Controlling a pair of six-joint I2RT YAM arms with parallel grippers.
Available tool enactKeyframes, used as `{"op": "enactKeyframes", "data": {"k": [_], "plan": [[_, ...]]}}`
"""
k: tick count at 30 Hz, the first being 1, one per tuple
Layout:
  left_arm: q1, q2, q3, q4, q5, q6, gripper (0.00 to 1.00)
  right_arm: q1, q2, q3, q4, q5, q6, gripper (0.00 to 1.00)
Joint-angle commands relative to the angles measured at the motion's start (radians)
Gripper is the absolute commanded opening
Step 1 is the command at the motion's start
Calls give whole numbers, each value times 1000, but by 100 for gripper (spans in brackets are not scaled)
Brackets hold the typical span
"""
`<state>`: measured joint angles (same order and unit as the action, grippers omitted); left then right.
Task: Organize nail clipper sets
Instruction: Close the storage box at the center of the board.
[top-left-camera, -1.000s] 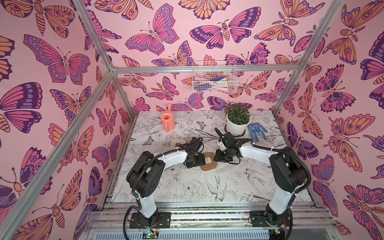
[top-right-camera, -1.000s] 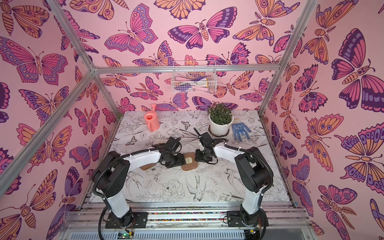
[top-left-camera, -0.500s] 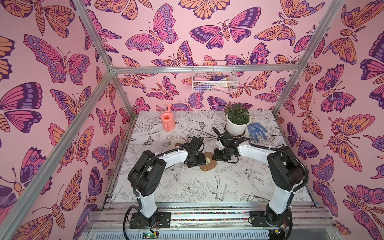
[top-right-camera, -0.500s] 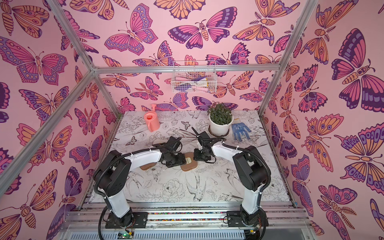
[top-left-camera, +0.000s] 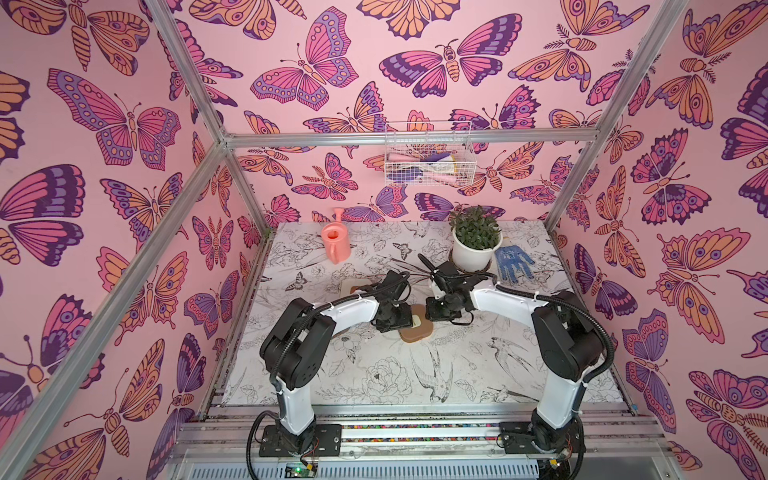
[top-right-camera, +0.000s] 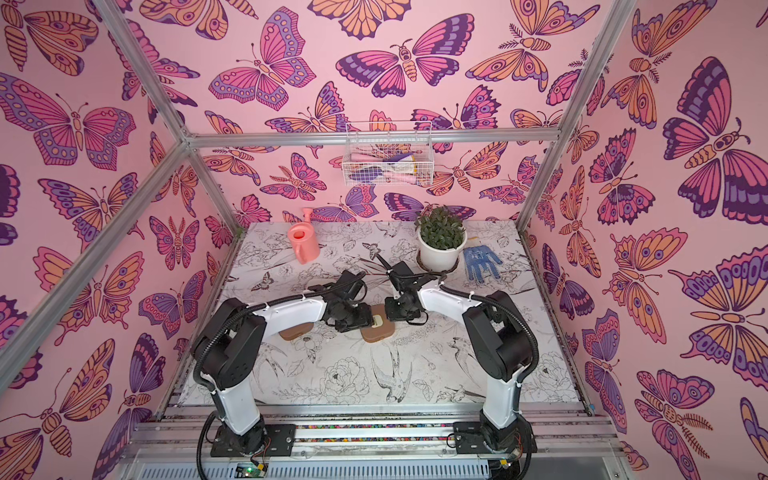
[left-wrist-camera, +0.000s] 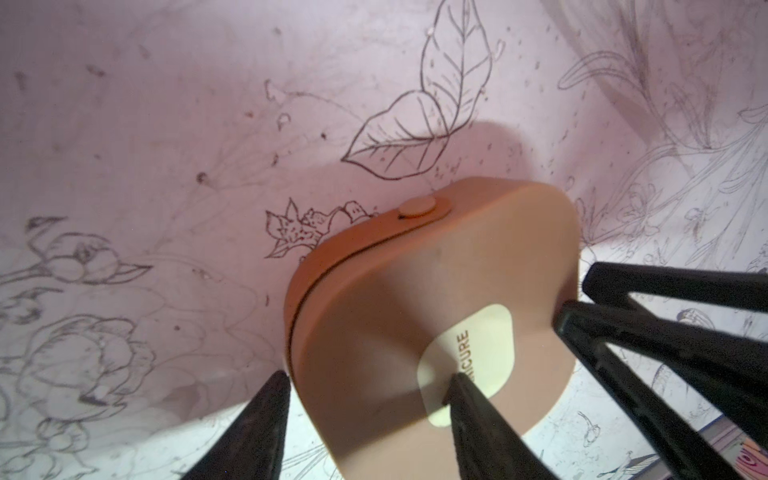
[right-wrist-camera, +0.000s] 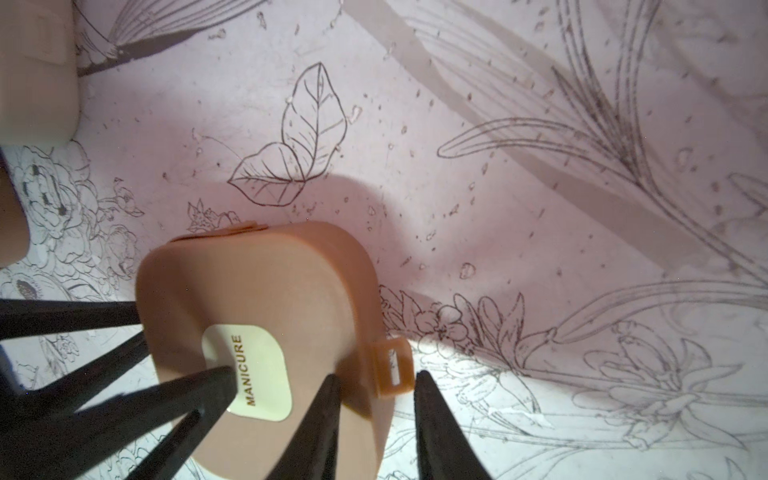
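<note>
A closed tan nail clipper case (top-left-camera: 417, 329) with a cream MANICURE label (left-wrist-camera: 478, 353) lies mid-table between both grippers. My left gripper (left-wrist-camera: 368, 376) straddles one edge of it: one fingertip rests on the label, the other presses against the side wall. My right gripper (right-wrist-camera: 374, 376) straddles the opposite edge. One of its fingers (right-wrist-camera: 320, 411) is over the lid, the other is outside, and the case's small strap tab (right-wrist-camera: 392, 365) sits loosely between them. A cream case (top-left-camera: 351, 286) peeks out behind my left arm. A brown case (top-right-camera: 296, 331) lies under that forearm.
At the back stand a pink watering can (top-left-camera: 336, 245), a potted plant (top-left-camera: 473, 243) and a blue dotted glove (top-left-camera: 513, 264). A wire basket (top-left-camera: 428, 158) hangs on the back wall. Printed table surface (top-left-camera: 395, 374) lies in front of the arms.
My left gripper's jaws have narrowed onto the tan case. My right gripper has shifted slightly left, closer to the case. The case has stayed in place.
</note>
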<state>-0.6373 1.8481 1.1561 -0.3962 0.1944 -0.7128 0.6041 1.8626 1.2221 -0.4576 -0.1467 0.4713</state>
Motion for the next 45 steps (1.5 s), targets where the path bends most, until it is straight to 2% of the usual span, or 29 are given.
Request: {"op": "enactKeyframes", "data": {"k": [1, 4, 23, 45], "plan": [[-5, 33, 3, -57, -16, 10, 54, 9, 33, 11, -44, 25, -7, 31], [-7, 39, 10, -57, -3, 12, 50, 10, 33, 7, -47, 22, -3, 30], [-9, 53, 16, -55, 8, 7, 51, 14, 57, -77, 17, -38, 59, 28], [-10, 53, 17, -54, 11, 5, 51, 15, 48, -160, 16, 18, 95, 34]]}}
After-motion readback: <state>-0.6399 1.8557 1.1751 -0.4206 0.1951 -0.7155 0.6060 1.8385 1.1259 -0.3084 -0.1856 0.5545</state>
